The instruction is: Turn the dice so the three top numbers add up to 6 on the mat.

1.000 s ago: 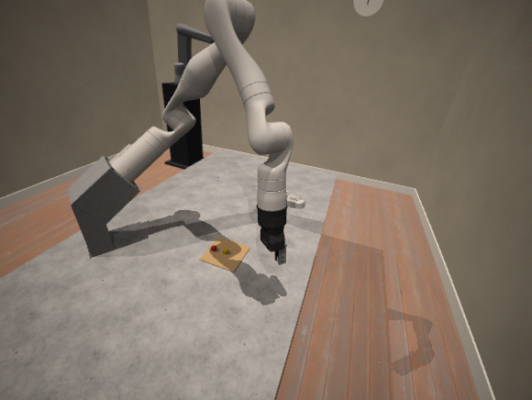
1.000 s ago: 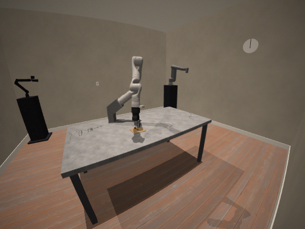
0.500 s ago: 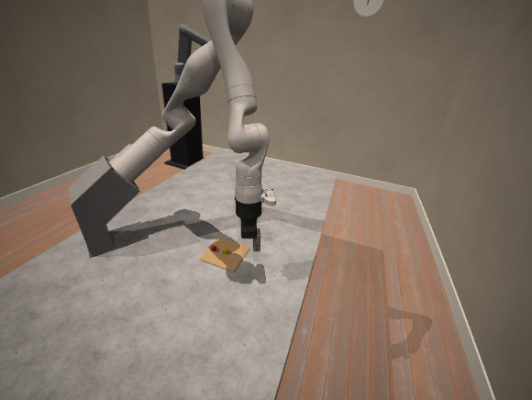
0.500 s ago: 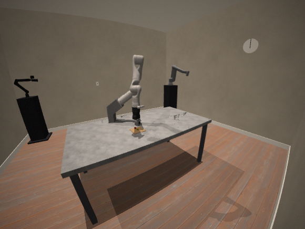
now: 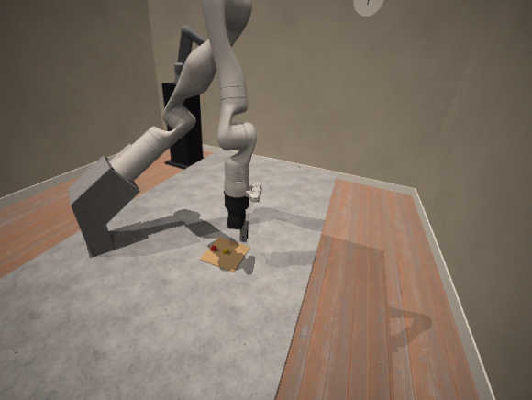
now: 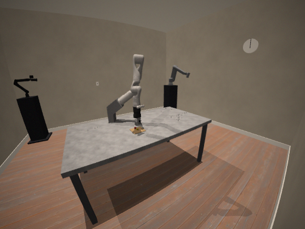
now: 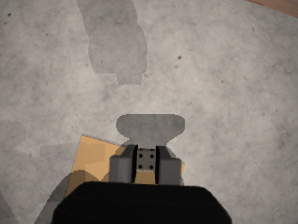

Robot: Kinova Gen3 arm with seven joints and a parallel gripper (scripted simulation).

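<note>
I count three dice. Small red cube die and small yellow cube die: both resting on the flat tan square mat, near each other. Grey cube die: clamped in my end effector above the mat's edge, four pips facing the wrist camera.
</note>
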